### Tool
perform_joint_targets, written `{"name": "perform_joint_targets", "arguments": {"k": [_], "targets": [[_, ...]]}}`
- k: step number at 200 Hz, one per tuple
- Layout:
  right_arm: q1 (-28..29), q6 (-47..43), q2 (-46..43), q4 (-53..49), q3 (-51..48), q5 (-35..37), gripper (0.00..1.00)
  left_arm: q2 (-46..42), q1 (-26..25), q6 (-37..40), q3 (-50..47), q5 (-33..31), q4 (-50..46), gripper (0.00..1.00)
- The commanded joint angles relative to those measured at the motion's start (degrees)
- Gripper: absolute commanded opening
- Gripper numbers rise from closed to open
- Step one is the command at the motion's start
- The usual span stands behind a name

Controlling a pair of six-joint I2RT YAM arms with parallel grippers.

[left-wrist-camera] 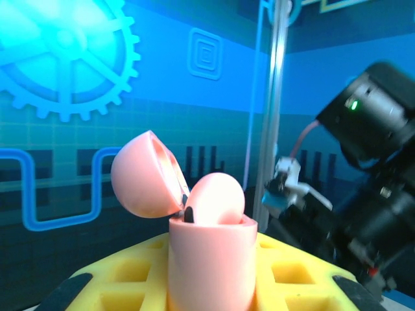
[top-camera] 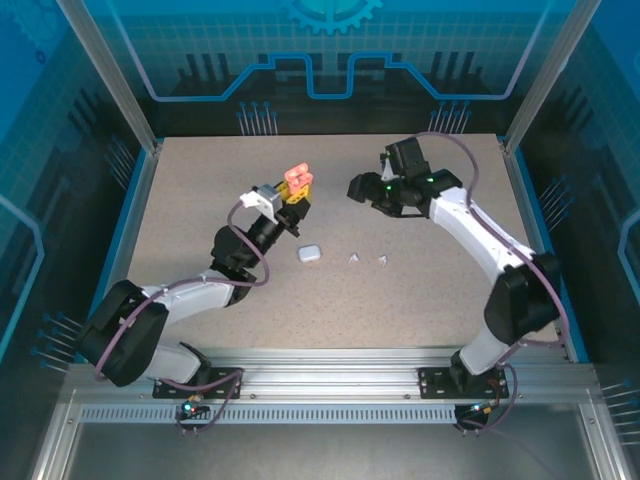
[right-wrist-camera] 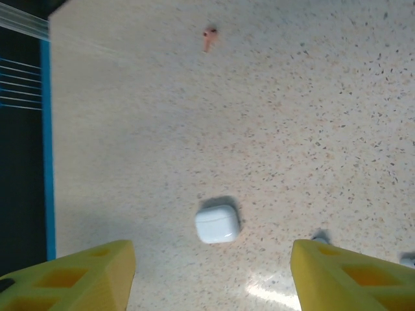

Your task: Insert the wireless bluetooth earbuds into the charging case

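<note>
My left gripper is raised above the table and shut on a salmon-pink charging case. In the left wrist view that pink case stands upright between the yellow fingers, its lid swung open to the left. A rounded pink piece rises from its mouth. A closed white case lies on the table, with two white earbuds to its right. My right gripper hovers open and empty; its wrist view looks down on the white case and a pink earbud farther off.
The speckled tabletop is bounded by blue walls and aluminium posts. The two grippers face each other closely above the table's far middle. A white earbud peeks out beside my right finger.
</note>
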Motion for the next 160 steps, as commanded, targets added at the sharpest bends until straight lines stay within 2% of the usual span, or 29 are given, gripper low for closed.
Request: {"name": "perform_joint_targets", "arguments": {"k": [1,43,83,107,136,160], "targets": [[0.25,-0.40,5.64,-1.53,6.38,1.26,0.65,-1.78,1.43,-0.67,-1.09,-4.56,-0.78,0.00],[3.10,-1.26,23.96,-9.49,25.84,7.07,0.65,-2.66,4.08,-2.76,-3.19,-10.30,-0.72,0.00],[5.77,-3.88,46.15,-19.04,55.10,11.64,0.63,-5.11,5.67,-2.84,-3.73,-11.84,-4.20,0.00],[6.57,-4.87,57.24,-21.00,69.93,12.44,0.60,-6.07,6.13,-2.73,-4.07,-11.82,-5.24,0.00],[6.61,-4.23,61.56,-14.28,72.17,11.31,0.53,-6.53,6.97,-4.06,-4.39,-11.04,-5.63,0.00],[7.07,-5.10,62.95,-9.15,72.41,11.68,0.53,-6.32,7.05,-4.82,-4.37,-9.97,-6.07,0.00]]}}
